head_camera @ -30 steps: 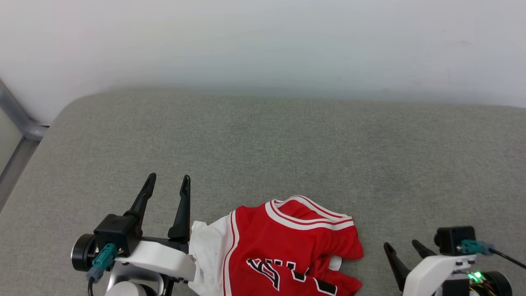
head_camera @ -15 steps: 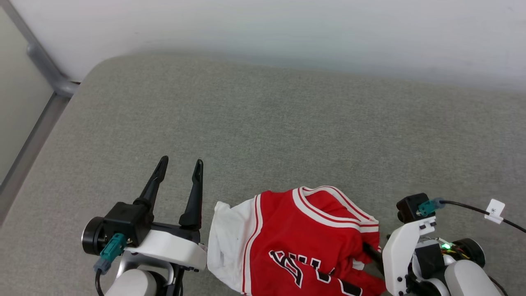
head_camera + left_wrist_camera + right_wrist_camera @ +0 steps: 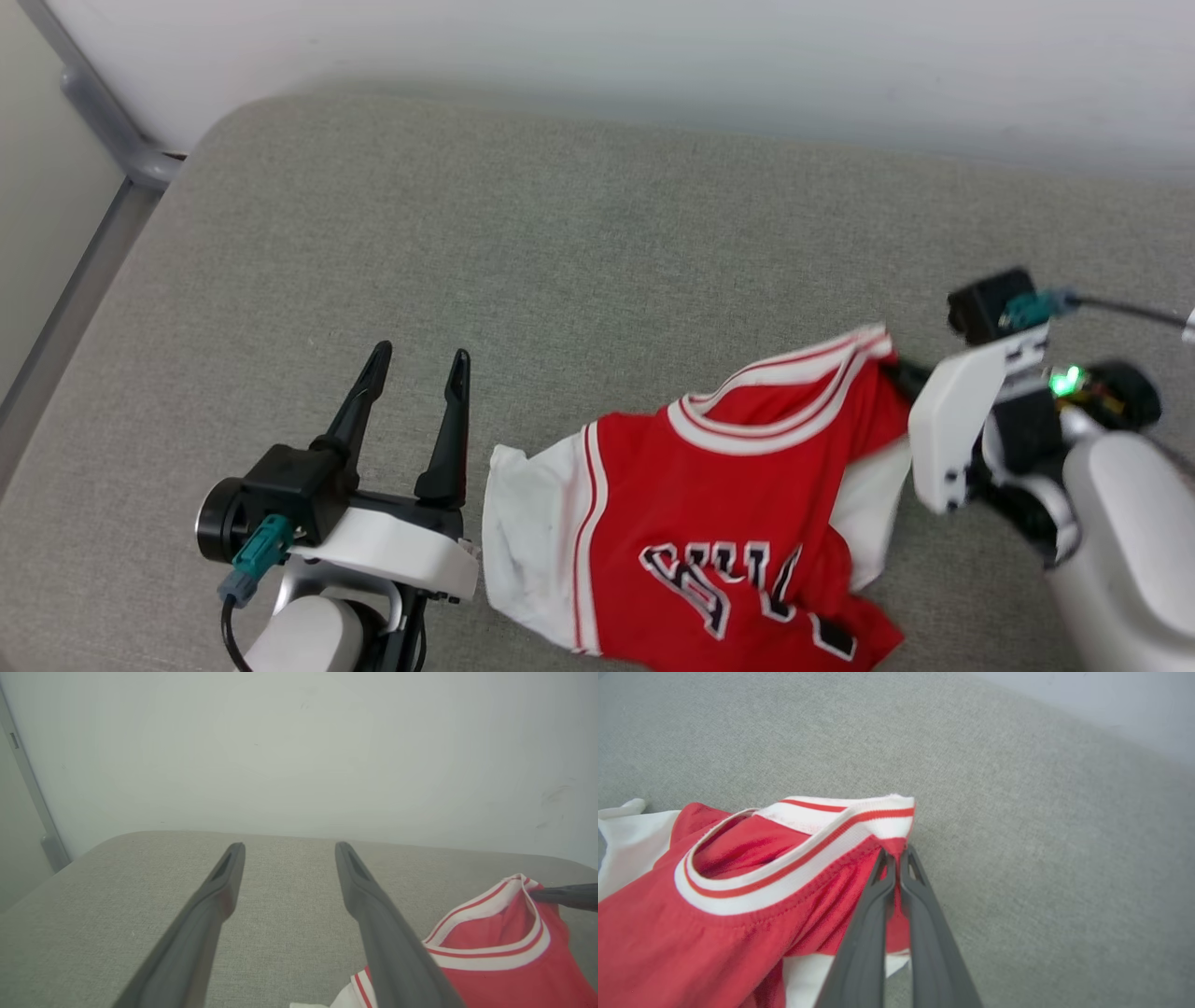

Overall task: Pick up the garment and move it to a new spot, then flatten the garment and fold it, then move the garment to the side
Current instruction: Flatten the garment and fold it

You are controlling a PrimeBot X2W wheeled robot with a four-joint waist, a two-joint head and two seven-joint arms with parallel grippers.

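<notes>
The right claw (image 3: 898,375), half a second ago low against the garment's (image 3: 719,504) right edge, has since moved farther out over the grey upholstered surface (image 3: 560,243). Its fingers (image 3: 878,905) are pinched together on the red cloth just under the striped trim (image 3: 794,868), and that corner is drawn out toward the robot's right. The garment now lies more spread than before, with more of its black lettering (image 3: 719,583) showing, while the left claw (image 3: 419,355) stays wide apart and empty just beside the white sleeve (image 3: 527,541).
</notes>
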